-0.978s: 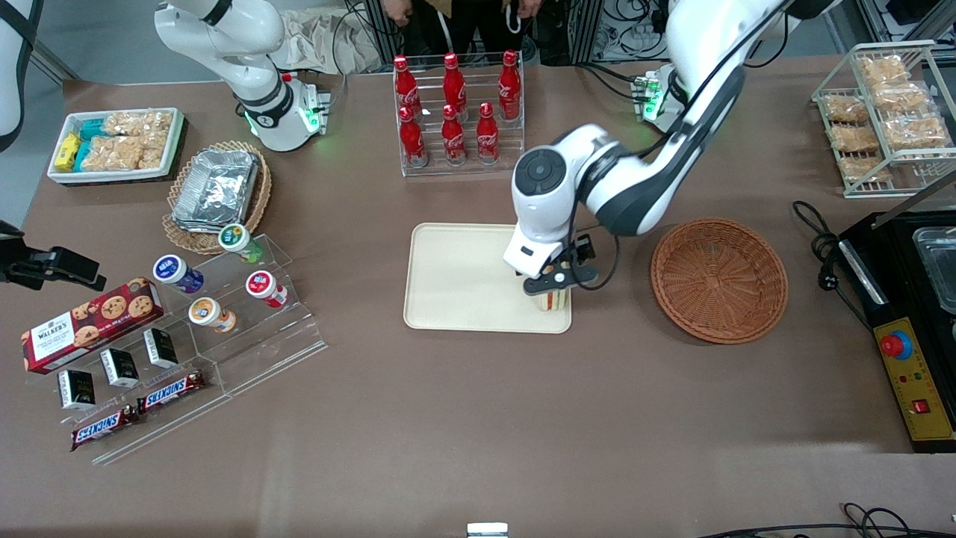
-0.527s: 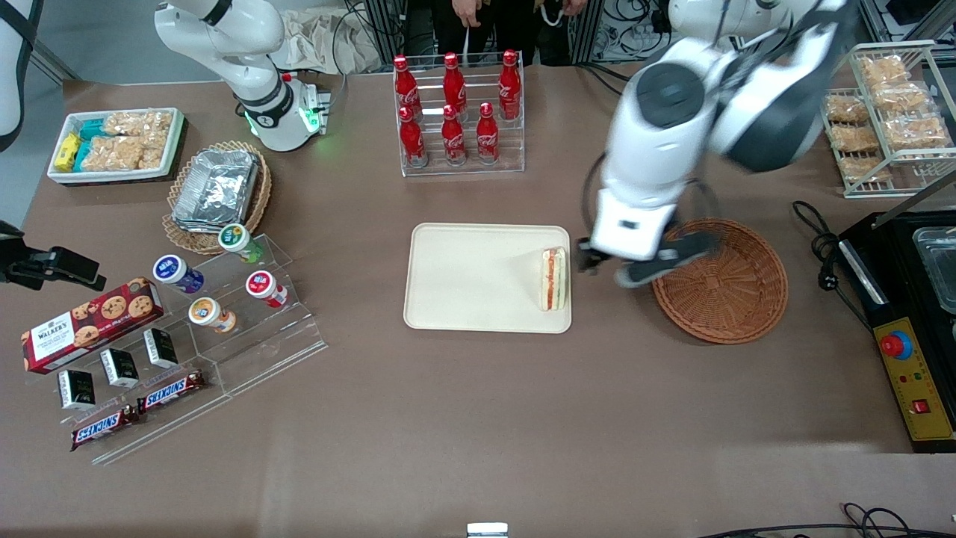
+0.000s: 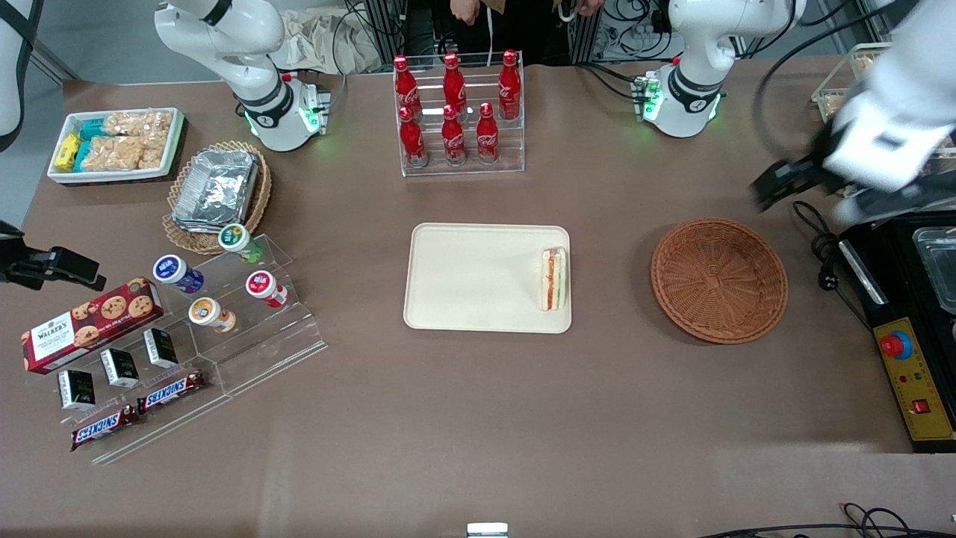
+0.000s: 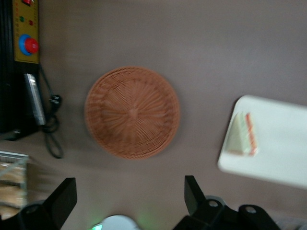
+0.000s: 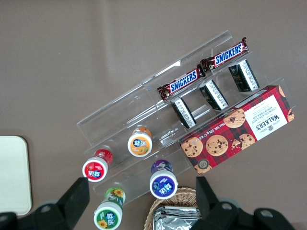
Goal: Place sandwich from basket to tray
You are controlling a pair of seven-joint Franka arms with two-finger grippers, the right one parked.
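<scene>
Sandwich [image 3: 554,279] lies on the tray [image 3: 463,276], flat against the short rim at the working arm's end and about midway along that edge, its orange-red and green filling showing along one side; nothing touches it. In the left wrist view the same wedge [image 4: 242,139] sits at the tray's [image 4: 283,153] edge closest to the basket [image 4: 132,112]. The tray rests near the middle of the table. The basket [image 3: 718,279] stands beside it toward the working arm's end, apart from it, with only bare weave showing inside. Farther from the front camera and still nearer the table's end edge, the gripper [image 3: 810,187] hangs raised above the tabletop, past the basket's rim and over the black cable by the control box [image 3: 915,373]. Its two dark fingers [image 4: 62,199] are spread wide with nothing between them. The white forearm slants up and outward from the gripper, running off at the table's end.
</scene>
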